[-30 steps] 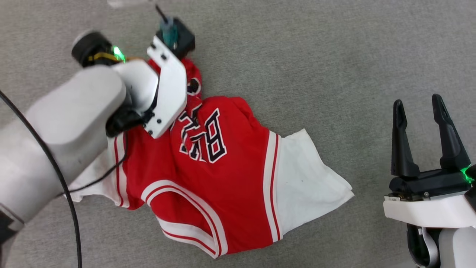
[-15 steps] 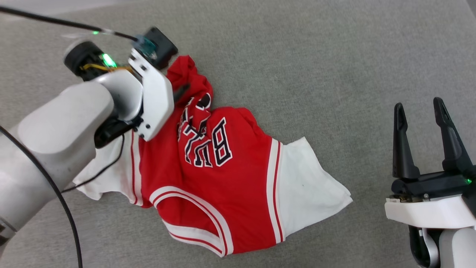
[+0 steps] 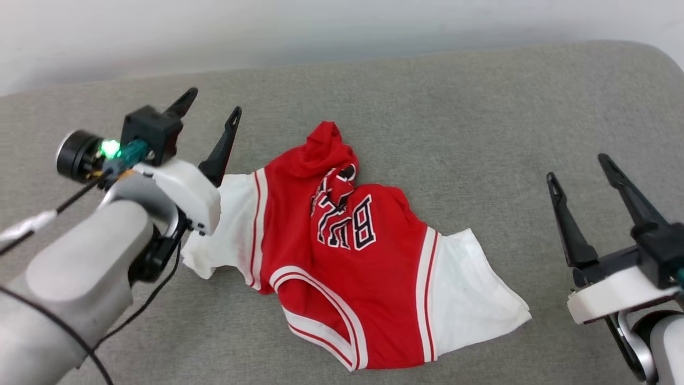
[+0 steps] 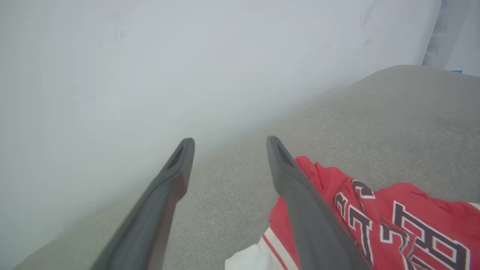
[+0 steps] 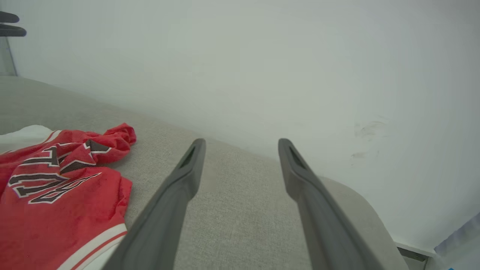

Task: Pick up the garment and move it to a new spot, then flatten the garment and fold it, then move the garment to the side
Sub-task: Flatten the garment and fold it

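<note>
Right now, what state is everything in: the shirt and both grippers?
Red jersey-style T-shirt with white sleeves: crumpled, unfolded, lettering up, lying free on the grey fabric surface.
Left gripper: open, empty, beside the shirt's white sleeve.
Right gripper: open, empty, apart from the shirt.

Garment (image 3: 374,289): red body, white sleeves, red-white striped trim, black-white outlined lettering toward 12 o'clock; surface (image 3: 507,133): grey
</note>
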You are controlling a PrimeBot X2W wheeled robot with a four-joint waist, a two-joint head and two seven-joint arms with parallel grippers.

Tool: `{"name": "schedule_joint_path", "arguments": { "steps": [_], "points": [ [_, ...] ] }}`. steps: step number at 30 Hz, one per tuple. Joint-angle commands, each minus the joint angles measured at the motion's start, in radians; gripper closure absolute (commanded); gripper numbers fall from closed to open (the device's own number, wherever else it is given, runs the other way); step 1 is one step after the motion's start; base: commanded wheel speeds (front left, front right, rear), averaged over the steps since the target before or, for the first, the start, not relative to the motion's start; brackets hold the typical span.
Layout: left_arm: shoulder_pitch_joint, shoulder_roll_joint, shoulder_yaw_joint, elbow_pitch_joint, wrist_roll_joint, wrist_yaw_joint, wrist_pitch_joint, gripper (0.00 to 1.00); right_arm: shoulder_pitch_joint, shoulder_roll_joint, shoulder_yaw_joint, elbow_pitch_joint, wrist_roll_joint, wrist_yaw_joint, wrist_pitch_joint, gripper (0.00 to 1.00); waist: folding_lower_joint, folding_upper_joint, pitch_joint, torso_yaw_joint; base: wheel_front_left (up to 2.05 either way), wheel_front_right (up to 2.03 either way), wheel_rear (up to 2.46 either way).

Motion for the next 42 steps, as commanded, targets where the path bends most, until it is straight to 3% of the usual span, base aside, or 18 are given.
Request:
{"name": "schedule_joint_path", "arguments": {
  "steps": [1, 5, 6, 7, 8, 14, 18, 23, 28, 40, 41, 42],
  "points": [
    [0.047, 0.018, 0.044, -0.039, 0.022, 0.044, -0.006, 0.00, -0.018, -0.032, 0.030, -0.004, 0.025, -0.001, 0.051, 0.00, 0.0001, -0.0001, -0.020, 0.024, 0.00, 0.00, 0.00],
    [0.213, 0.039, 0.181, -0.173, 0.111, 0.169, -0.007, 0.00, -0.053, -0.138, 0.114, -0.026, 0.106, -0.001, 0.239, 0.00, 0.0001, -0.0001, -0.027, 0.042, 0.00, 0.00, 0.00],
    [0.213, 0.039, 0.181, -0.173, 0.111, 0.169, -0.007, 0.00, -0.053, -0.138, 0.114, -0.026, 0.106, -0.001, 0.239, 0.00, 0.0001, -0.0001, -0.027, 0.042, 0.00, 0.00, 0.00],
    [0.296, 0.041, 0.258, -0.229, 0.155, 0.224, -0.007, 0.00, -0.072, -0.187, 0.156, -0.044, 0.157, -0.001, 0.333, 0.00, 0.0001, -0.0001, -0.027, 0.048, 0.00, 0.00, 0.00],
    [0.341, 0.036, 0.291, -0.257, 0.174, 0.244, -0.007, 0.00, -0.078, -0.212, 0.180, -0.051, 0.183, -0.001, 0.385, 0.00, 0.0001, -0.0001, -0.028, 0.050, 0.00, 0.00, 0.00],
    [0.575, -0.034, 0.489, -0.364, 0.291, 0.303, -0.007, 0.00, -0.124, -0.366, 0.327, -0.096, 0.377, -0.001, 0.715, 0.00, 0.0001, -0.0001, -0.029, 0.065, 0.00, 0.00, 0.00],
    [0.668, -0.082, 0.573, -0.406, 0.357, 0.318, -0.006, 0.00, -0.142, -0.412, 0.378, -0.099, 0.450, -0.001, 0.830, 0.00, 0.0001, -0.0001, -0.028, 0.071, 0.00, 0.00, 0.00],
    [0.798, -0.170, 0.688, -0.457, 0.453, 0.303, -0.006, 0.00, -0.154, -0.460, 0.444, -0.062, 0.534, -0.001, 0.962, 0.00, 0.0001, -0.0001, -0.017, 0.091, 0.00, 0.00, 0.00],
    [0.887, -0.262, 0.776, -0.482, 0.534, 0.272, -0.006, 0.00, -0.166, -0.475, 0.515, -0.015, 0.577, -0.001, 1.006, 0.00, 0.0001, -0.0001, 0.005, 0.114, 0.00, 0.00, 0.00],
    [0.947, -0.416, 0.911, -0.444, 0.652, 0.135, -0.006, 0.00, -0.144, -0.351, 0.625, 0.206, 0.605, 0.000, 0.928, 0.00, 0.0001, -0.0001, 0.029, 0.146, 0.00, 0.00, 0.00],
    [0.946, -0.424, 0.920, -0.438, 0.659, 0.126, -0.006, 0.00, -0.154, -0.349, 0.625, 0.212, 0.601, 0.000, 0.913, 0.60, 0.0001, -0.0001, 0.028, 0.143, 0.00, 0.00, 0.00],
    [0.945, -0.432, 0.927, -0.433, 0.667, 0.117, -0.006, 0.00, -0.165, -0.351, 0.626, 0.216, 0.597, 0.000, 0.898, 1.00, 0.0001, -0.0001, 0.025, 0.139, 0.00, 0.00, 0.00]
  ]
}}
